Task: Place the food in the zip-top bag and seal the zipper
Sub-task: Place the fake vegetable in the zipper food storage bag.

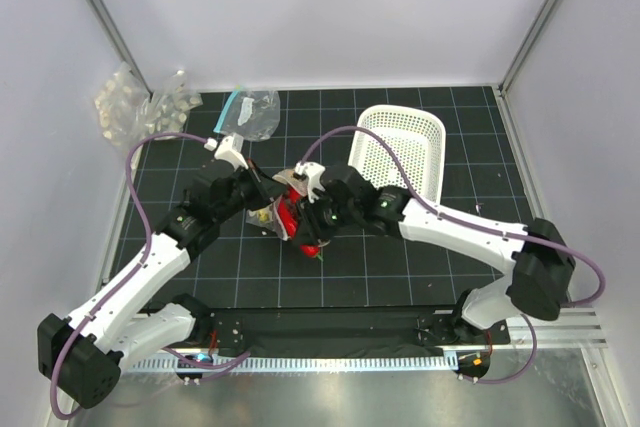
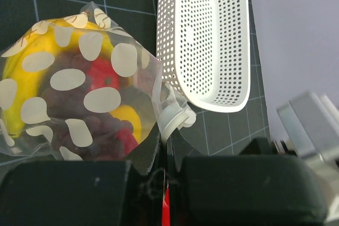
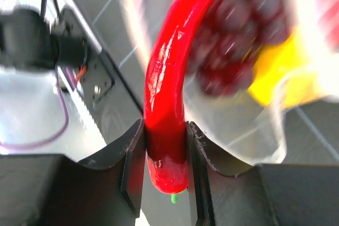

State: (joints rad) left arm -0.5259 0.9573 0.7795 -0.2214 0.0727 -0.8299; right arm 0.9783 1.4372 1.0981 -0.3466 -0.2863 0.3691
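The zip-top bag [image 2: 79,93], clear with white dots, holds the yellow banana [image 2: 16,78], dark grapes [image 2: 63,96], round red fruit [image 2: 103,78] and round yellow fruit [image 2: 130,117]. My left gripper [image 2: 165,149] is shut on the bag's mouth edge by a pale tab [image 2: 177,117]. My right gripper [image 3: 165,152] is shut on the thin red chili [image 3: 167,88], whose tip points at the bag [image 3: 238,125] with the grapes [image 3: 238,25] behind. In the top view both grippers, left [image 1: 262,191] and right [image 1: 305,219], meet at the bag [image 1: 272,213] mid-table.
A white perforated basket [image 1: 400,152] stands at the back right, also in the left wrist view [image 2: 206,35]. A clear bag with a teal strip [image 1: 250,112] and bumpy clear packs [image 1: 140,107] lie at the back left.
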